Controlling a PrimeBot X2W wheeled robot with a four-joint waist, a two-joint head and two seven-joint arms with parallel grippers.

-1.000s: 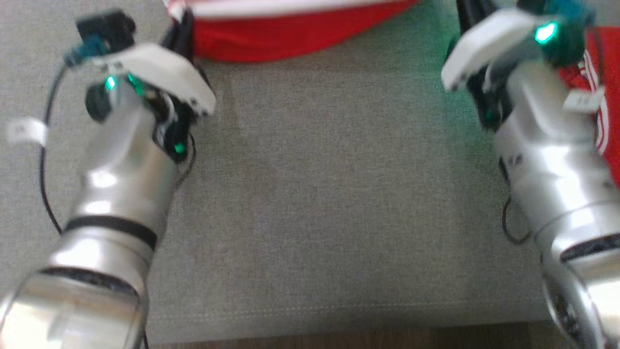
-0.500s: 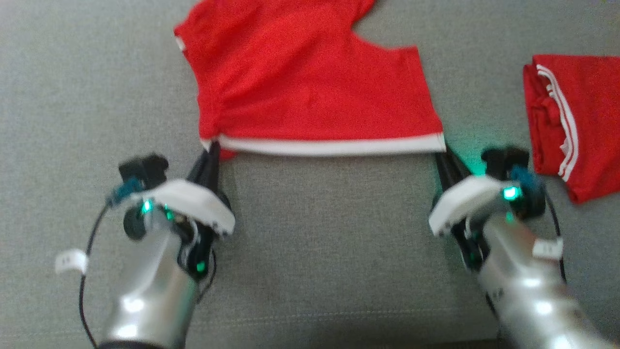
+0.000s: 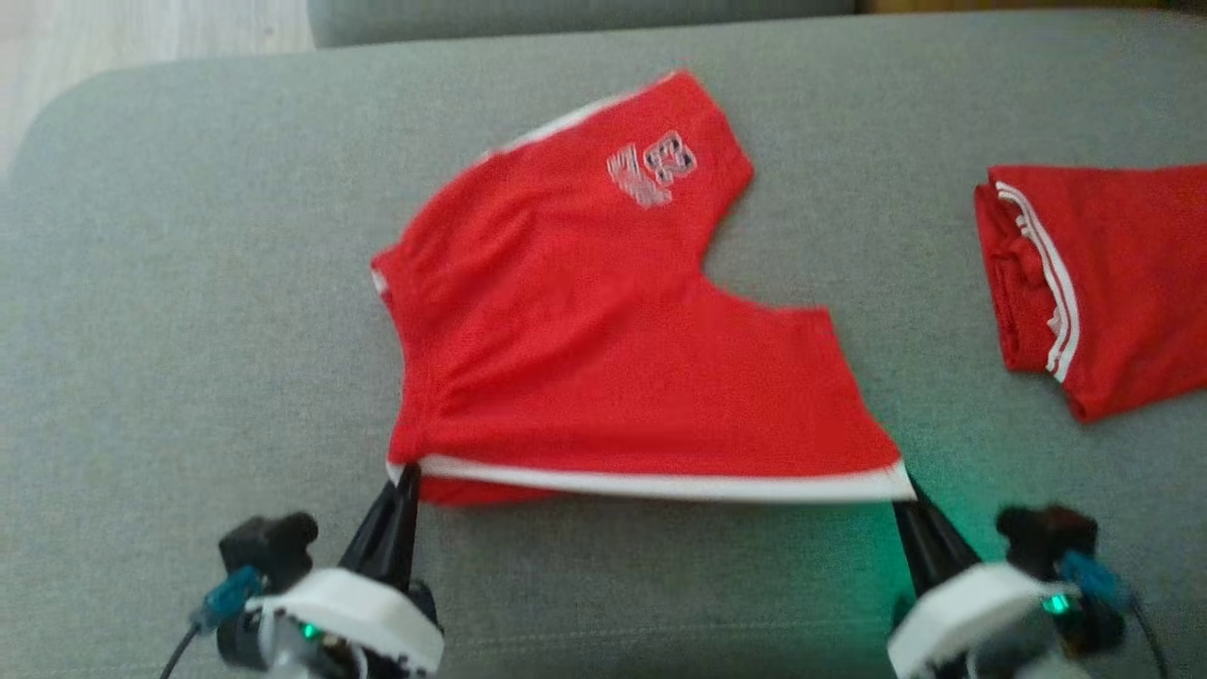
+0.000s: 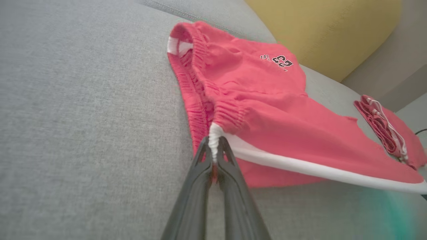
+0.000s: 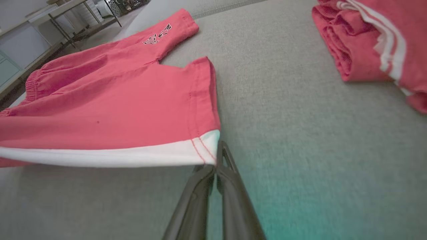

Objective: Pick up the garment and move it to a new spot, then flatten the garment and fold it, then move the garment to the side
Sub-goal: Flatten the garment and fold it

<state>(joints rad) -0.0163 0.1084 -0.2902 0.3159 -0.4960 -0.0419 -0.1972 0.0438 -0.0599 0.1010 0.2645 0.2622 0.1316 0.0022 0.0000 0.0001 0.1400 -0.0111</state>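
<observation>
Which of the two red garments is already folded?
The striped garment at the far right, stacked in layers. The numbered shorts in the middle are spread out.

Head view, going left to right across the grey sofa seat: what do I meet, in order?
In order: left end effector, shut on the waistband corner → red fabric shorts with a white side stripe, spread out → right end effector, shut on the hem corner → folded red garment with white stripes.
</observation>
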